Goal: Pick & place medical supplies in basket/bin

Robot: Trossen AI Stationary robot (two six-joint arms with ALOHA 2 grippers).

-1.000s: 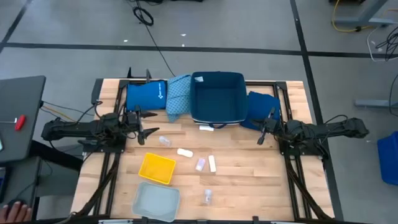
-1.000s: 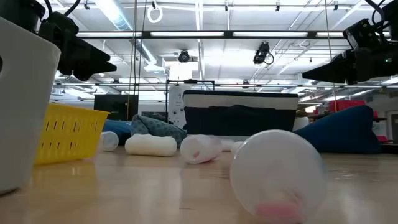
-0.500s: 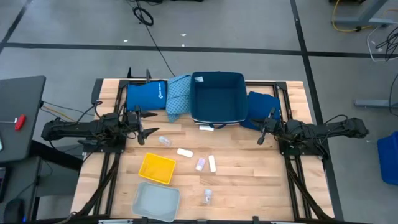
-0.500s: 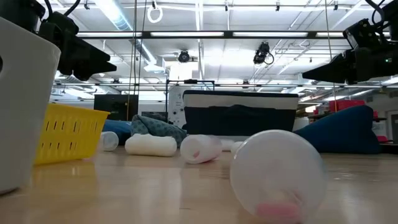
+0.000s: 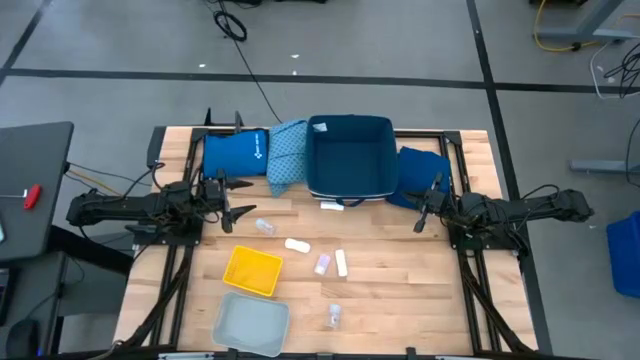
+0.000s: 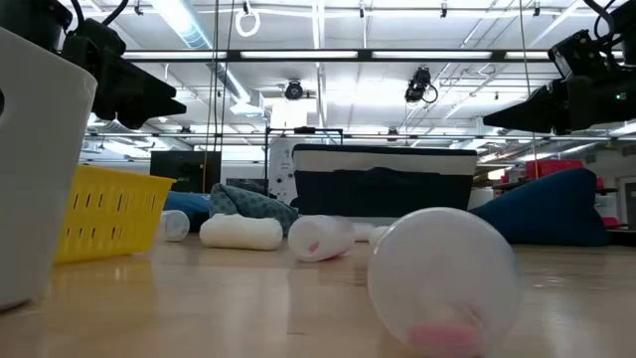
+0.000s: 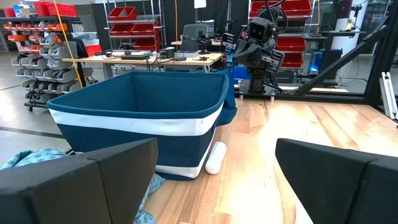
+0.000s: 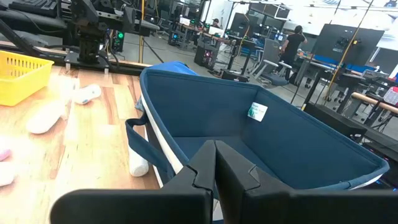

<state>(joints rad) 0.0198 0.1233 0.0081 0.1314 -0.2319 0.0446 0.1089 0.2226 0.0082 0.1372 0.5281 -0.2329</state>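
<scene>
We see white tubes and clear vials lying mid-table, near side of the blue bin; we judge them light, rigid, prone to rolling, best pinched across the middle. The left gripper waits spread; the right gripper is pressed together. Vial contents are unreadable.

The near vial is blurred, its contents perhaps pink; the white bin is cut off.
</scene>
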